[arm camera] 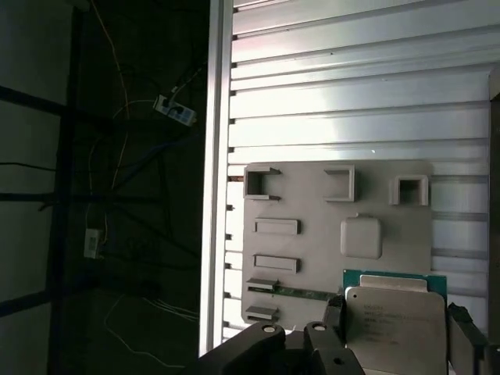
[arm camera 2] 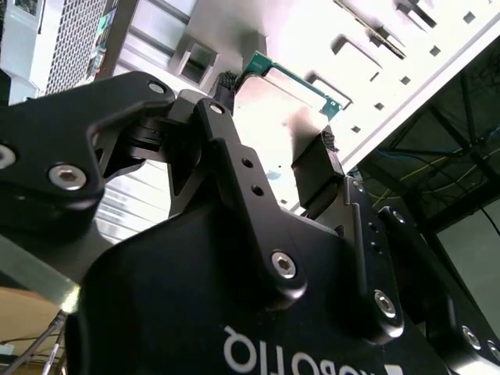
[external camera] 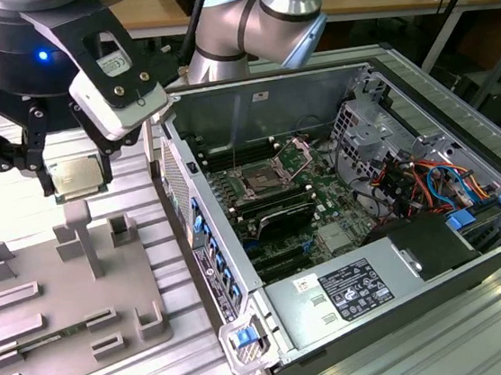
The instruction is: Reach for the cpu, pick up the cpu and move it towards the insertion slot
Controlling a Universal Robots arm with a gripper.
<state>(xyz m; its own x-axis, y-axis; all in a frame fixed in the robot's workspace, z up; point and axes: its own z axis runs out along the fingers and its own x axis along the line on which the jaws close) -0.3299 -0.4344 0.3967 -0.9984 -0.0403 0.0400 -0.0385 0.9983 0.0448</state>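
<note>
The gripper [external camera: 75, 176] is clamping the one cpu [external camera: 79, 177] between its fingers and holding it lifted above the far edge of the single grey fixture [external camera: 64, 299], so the pick appears done. The carry is remaining: the one insertion slot [external camera: 262, 182] is sitting well apart, inside the open computer case [external camera: 403, 252].

Matt black gripper [external camera: 76, 178]; cpu [external camera: 79, 176] face silvery brushed metal.
</note>
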